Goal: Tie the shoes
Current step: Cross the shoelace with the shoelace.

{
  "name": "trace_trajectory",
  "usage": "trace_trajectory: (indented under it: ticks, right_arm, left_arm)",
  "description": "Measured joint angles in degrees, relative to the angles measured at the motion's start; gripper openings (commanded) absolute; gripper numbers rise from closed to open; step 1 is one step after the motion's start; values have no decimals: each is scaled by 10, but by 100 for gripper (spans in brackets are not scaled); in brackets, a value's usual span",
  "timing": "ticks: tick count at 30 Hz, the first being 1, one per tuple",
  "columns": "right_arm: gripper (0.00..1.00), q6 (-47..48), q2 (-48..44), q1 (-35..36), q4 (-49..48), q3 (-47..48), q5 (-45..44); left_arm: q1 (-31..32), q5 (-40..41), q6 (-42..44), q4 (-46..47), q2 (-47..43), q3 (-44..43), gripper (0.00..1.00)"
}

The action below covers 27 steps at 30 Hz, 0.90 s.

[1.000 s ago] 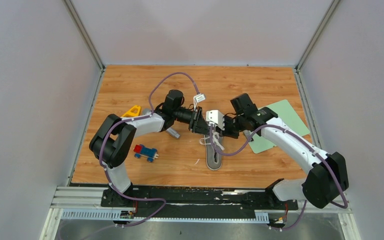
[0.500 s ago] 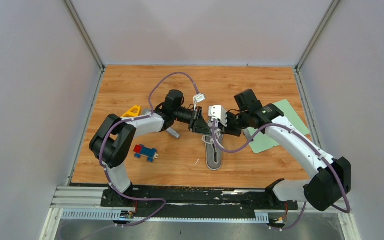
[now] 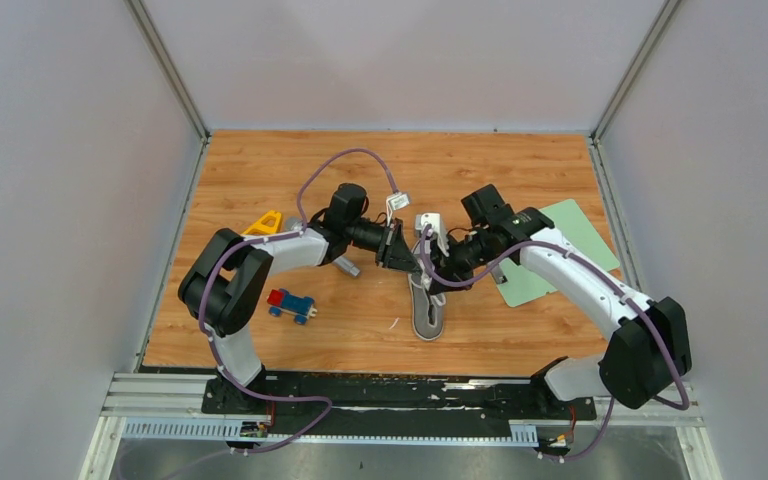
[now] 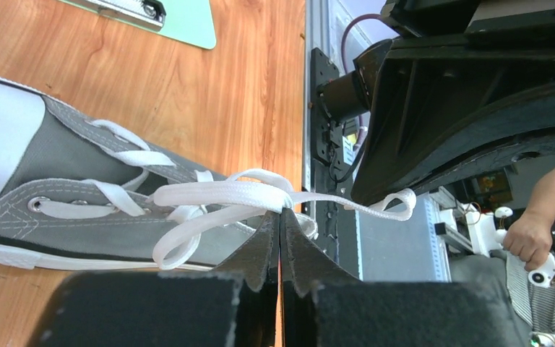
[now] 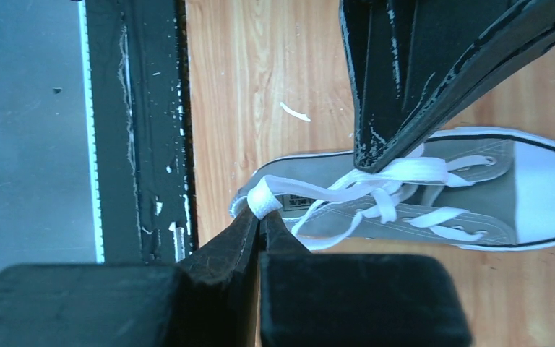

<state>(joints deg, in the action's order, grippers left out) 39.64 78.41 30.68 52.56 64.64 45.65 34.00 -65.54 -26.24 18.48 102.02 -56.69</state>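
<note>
Item under inspection: one small grey canvas low-top sneaker (image 3: 427,312) with a white rubber toe cap and sole, standing sole-down on the wooden desk (image 3: 360,160). It sits roughly midway between the left and right edges and somewhat nearer the near edge than the far one, heel toward the near edge. In the top view the toe end is covered by the two grippers, which meet above it. Its long white laces (image 4: 217,195) are threaded through the eyelets, with loose loops lying across the tongue. The left gripper (image 4: 280,217) has its fingers pressed together at the tips, pinching a strand of lace where the loops cross. A further loop runs on past the tips toward the right arm. The right gripper (image 5: 260,219) is likewise closed, nipping a small folded bit of lace just off the heel end of the sneaker, with the strand running from there back to the eyelets. Other items: a pale green clipboard (image 3: 570,225) near the right edge, a blue and red toy car (image 3: 289,303) toward the near left, and a yellow triangular piece (image 3: 264,221) near the left edge, all well apart from the sneaker.
</note>
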Motion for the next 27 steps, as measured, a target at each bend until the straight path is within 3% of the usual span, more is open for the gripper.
trace_trajectory:
  ticks: [11, 27]
  right_arm:
    - [0, -53, 6, 12, -80, -44, 17]
    - [0, 1, 7, 103, -137, -61, -159]
  left_arm:
    - [0, 1, -1, -22, -1, 4, 0]
    - [0, 26, -51, -46, -4, 4, 0]
